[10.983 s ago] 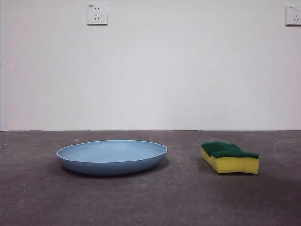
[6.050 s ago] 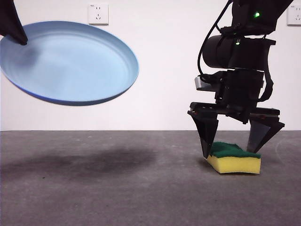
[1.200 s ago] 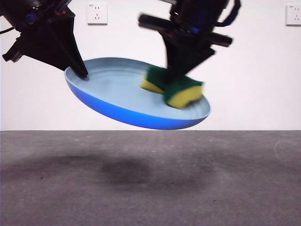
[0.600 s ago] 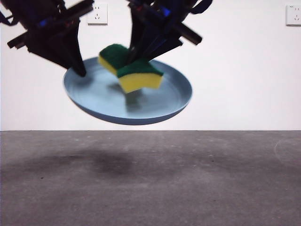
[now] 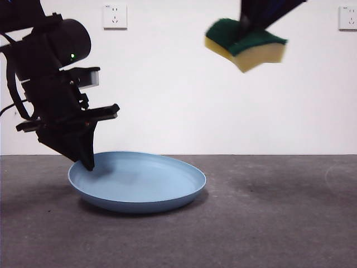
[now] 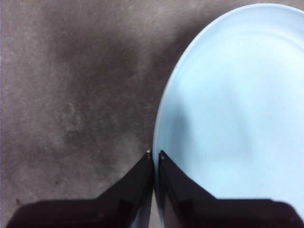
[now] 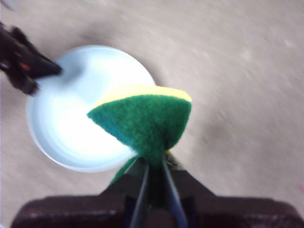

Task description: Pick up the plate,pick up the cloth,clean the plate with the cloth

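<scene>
Low front view, downward wrist views, sharing plate.

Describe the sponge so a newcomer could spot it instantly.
Look high against the white wall, well above the blue plate on the grey table. There the right pincer grips the sponge: yellow foam with a dark green top.

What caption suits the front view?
Left pincer grips the blue plate's rim on the table; right pincer holds the sponge high.
</scene>
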### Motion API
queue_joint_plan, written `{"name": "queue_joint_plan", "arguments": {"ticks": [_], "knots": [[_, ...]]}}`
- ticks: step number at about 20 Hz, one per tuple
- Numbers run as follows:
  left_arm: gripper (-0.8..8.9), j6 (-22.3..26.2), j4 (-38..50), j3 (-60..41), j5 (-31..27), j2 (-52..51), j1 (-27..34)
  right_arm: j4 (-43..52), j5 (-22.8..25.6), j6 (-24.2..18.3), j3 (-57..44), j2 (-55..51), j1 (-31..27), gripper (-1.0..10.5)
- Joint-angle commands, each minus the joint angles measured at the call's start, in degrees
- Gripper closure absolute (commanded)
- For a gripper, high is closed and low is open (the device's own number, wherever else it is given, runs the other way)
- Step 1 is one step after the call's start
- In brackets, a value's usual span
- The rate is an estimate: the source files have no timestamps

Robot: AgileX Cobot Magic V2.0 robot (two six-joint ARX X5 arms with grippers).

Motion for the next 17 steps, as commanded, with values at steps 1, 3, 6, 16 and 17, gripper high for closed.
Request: {"name": "queue_joint_plan", "arguments": {"ticks": [1,3,6,16,17], "knots": [[7.51,1.36,0.26,-0.09,-1.53,1.60,0.81,-1.40,0.17,-0.52,-0.39,0.15,-1.49,9.6],[4.04,1.40,1.33,-0.09,-1.53,1.57,0.79,-1.73,-0.04,-0.50,-0.39,0.15,-2.73,9.6],[2.77,1.84,2.73,-0.09,-1.49,1.14,0.68,-1.79,-0.11,-0.48,-0.42,0.20,-4.33,9.6],[2.83,0.24,3.82,-1.81,-9.84,-21.14,-4.81,2.54,-0.39,-0.96,-0.44,14.36,-11.04,9.6],[2.83,-0.42,4.83,-3.37,-10.60,-24.24,-5.81,3.06,-1.18,-1.07,-0.44,16.41,-12.15,9.6]]}}
